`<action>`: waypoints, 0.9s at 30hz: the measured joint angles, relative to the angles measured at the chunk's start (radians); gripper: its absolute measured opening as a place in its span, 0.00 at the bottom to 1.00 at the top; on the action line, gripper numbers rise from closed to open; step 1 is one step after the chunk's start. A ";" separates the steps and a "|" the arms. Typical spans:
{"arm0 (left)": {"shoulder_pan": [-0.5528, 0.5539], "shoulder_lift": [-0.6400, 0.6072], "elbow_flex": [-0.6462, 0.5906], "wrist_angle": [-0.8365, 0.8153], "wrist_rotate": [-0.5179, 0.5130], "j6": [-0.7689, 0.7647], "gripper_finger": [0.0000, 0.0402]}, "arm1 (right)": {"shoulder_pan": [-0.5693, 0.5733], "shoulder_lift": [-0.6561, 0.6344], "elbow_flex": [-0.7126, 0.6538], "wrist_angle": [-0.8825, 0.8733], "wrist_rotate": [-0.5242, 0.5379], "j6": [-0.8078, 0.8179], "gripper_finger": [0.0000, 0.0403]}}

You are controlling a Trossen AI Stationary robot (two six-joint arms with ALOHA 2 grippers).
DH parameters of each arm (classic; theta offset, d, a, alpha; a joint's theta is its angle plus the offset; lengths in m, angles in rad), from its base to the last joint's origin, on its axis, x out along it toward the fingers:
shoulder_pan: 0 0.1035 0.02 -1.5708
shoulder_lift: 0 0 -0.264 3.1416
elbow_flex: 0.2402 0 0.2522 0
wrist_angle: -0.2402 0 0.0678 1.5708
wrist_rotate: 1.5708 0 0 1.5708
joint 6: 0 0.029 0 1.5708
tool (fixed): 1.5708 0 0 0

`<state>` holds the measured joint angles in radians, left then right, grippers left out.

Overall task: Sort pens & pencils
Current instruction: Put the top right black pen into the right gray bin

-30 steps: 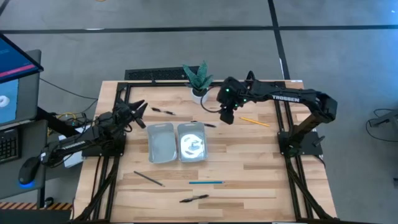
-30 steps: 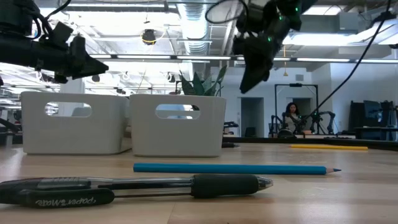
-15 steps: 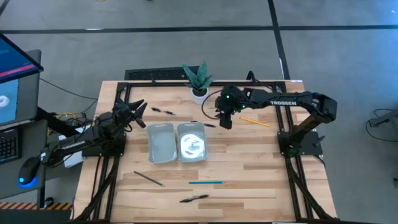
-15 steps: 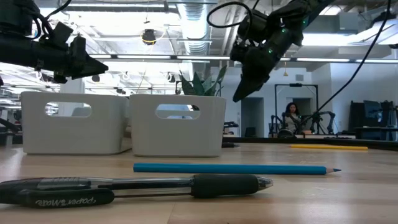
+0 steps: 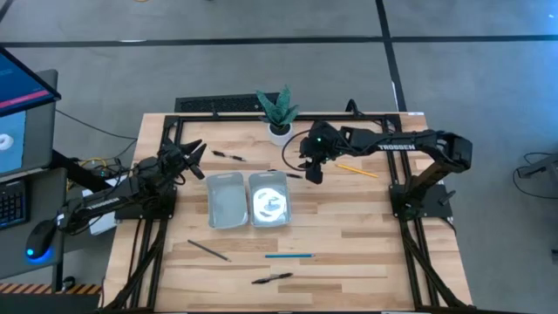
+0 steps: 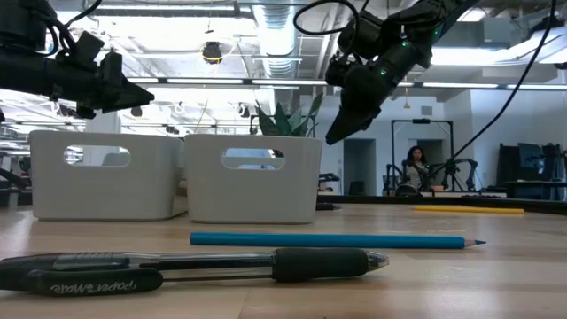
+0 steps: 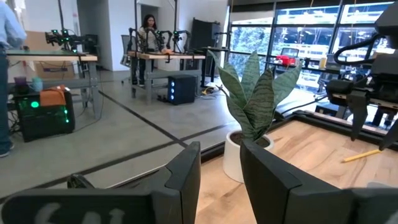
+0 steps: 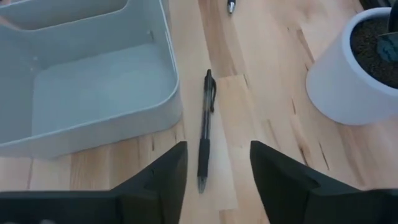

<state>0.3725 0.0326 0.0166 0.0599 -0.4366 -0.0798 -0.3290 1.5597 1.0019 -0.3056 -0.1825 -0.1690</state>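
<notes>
I hold my right end effector (image 8: 212, 163) above the black pen (image 8: 204, 129) that lies on the counter (image 5: 349, 218) just beside the right-hand tray (image 5: 268, 199), between that tray and the white plant pot (image 8: 351, 68). My fingers (image 8: 281, 176) stand apart with the pen's lower end showing in the gap between them, because I judge this pen to be my next pick and I want it centred before any descent. In the low view my right end effector (image 6: 341, 124) hangs well clear of the wood, so nothing is gripped yet.

The pen lies along the tray wall, which I think leaves little room on that side; 1 finger could clip the rim if I drift.

My left end effector (image 7: 219, 177) waits raised at the counter's left edge, pointing toward the plant, fingers slightly apart and empty.

The rest is spread out: a 2nd pen (image 5: 228, 156) near the far left, a 3rd pen (image 5: 272, 278) at the near edge, the blue pencil (image 5: 289, 255) just beyond it, the dark grey pencil (image 5: 208, 250) nearer the left, and the yellow pencil (image 5: 357, 170) to the right. The left-hand tray (image 5: 225, 201) looks empty; glare hides the floor of the other.
</notes>
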 joint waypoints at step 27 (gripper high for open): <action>0.000 0.000 0.000 -0.001 0.008 0.002 0.26 | 0.041 0.189 -0.001 0.013 0.036 0.037 0.56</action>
<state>0.3729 0.0328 0.0166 0.0591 -0.4286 -0.0775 -0.2876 1.7485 1.0008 -0.2928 -0.1468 -0.1315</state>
